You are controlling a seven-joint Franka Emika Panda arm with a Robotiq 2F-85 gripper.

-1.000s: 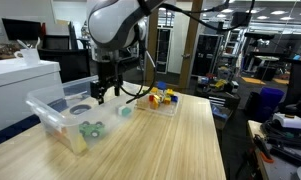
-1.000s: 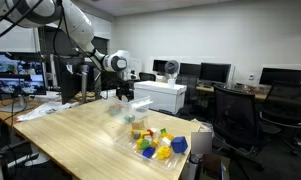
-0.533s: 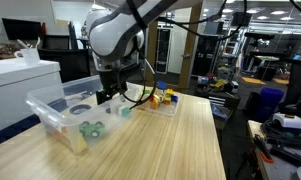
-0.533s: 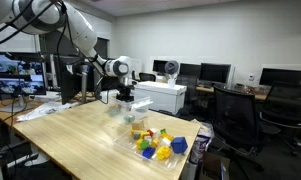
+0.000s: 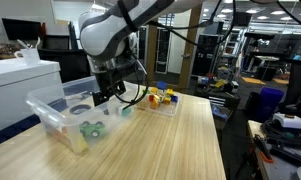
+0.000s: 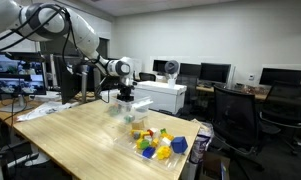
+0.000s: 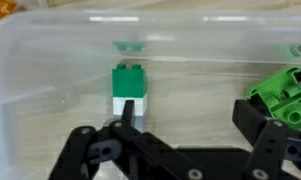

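My gripper (image 7: 190, 125) hangs open inside a clear plastic bin (image 7: 20, 90), with nothing between its fingers. A green block on a white block (image 7: 130, 90) stands just beyond the left finger (image 7: 123, 118). A bright green toy piece (image 7: 282, 92) lies close to the right finger (image 7: 262, 128). In both exterior views the gripper (image 5: 105, 93) (image 6: 123, 96) points down over the far end of the bin (image 5: 52, 115) (image 6: 121, 110). A green toy (image 5: 91, 128) lies on the bin's floor nearer the camera.
A shallow clear tray (image 5: 166, 108) (image 6: 180, 157) with several coloured blocks sits on the wooden table (image 5: 170, 145) beside the bin. A white cabinet (image 5: 20, 85) stands past the table edge. Office chairs (image 6: 240, 115) and desks with monitors fill the room behind.
The arm has shifted a little sideways and the gripper has come slightly lower over the bin. The jaws have stayed open. The blocks have not moved.
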